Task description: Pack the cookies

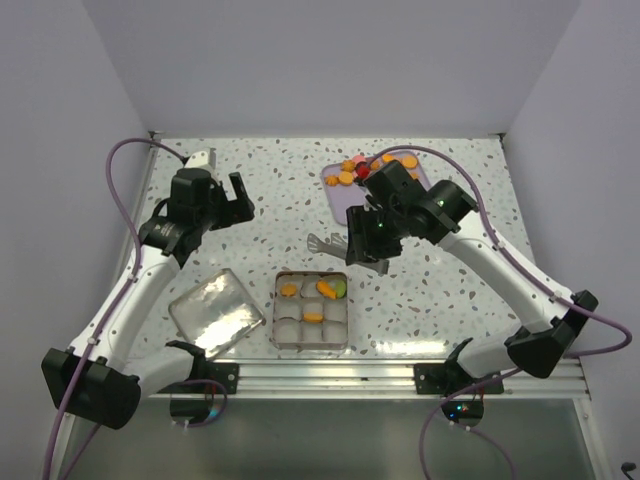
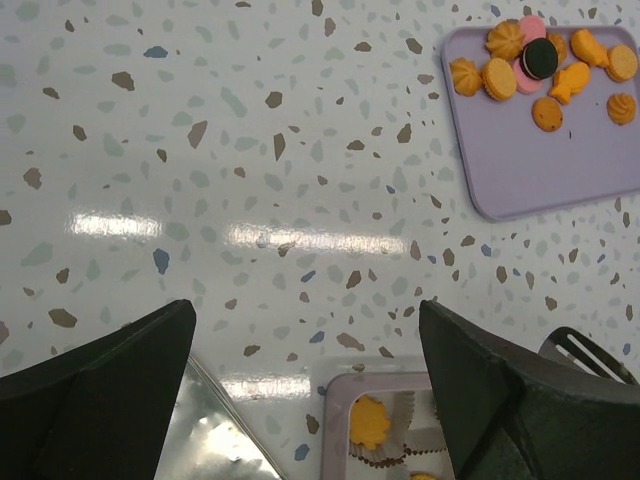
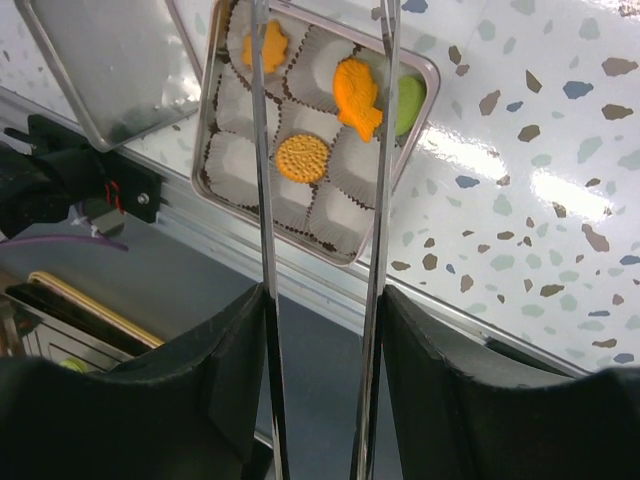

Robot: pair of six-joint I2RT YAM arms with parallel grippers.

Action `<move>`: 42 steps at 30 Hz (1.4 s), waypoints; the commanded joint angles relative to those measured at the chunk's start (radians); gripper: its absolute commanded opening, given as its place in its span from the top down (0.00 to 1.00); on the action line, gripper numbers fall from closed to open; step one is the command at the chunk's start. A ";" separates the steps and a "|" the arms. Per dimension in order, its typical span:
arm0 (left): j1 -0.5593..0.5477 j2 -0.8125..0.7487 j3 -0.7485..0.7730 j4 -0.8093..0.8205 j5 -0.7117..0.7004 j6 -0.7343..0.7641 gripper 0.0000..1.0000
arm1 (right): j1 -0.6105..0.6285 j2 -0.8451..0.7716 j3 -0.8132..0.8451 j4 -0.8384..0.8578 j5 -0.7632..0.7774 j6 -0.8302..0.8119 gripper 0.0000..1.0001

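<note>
Loose cookies, mostly orange plus a pink and a dark one, lie at the far end of a lilac tray; the left wrist view shows the cookies on that tray too. The square tin of white paper cups holds an orange fish cookie, a green one, a round one and a flower-shaped one. My right gripper is shut on metal tongs, whose tips hang empty above the tin's far edge. My left gripper hovers open, far left of the tray.
The tin's shiny lid lies flat left of the tin, near the front rail. The left wrist view catches the tin's corner and the lid below the open fingers.
</note>
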 commanded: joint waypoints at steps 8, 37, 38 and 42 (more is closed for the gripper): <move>0.005 -0.026 -0.014 0.021 -0.016 0.037 0.00 | 0.057 0.016 0.048 -0.048 -0.011 -0.018 0.54; 0.005 -0.060 -0.046 0.002 -0.030 0.037 0.00 | 0.177 0.047 -0.113 -0.041 0.093 -0.002 0.57; 0.005 -0.060 -0.044 0.000 -0.030 0.037 0.00 | 0.177 0.047 -0.112 -0.035 0.084 -0.002 0.57; 0.005 -0.055 -0.037 0.000 -0.033 0.038 0.00 | 0.178 0.044 -0.086 -0.028 0.059 0.002 0.57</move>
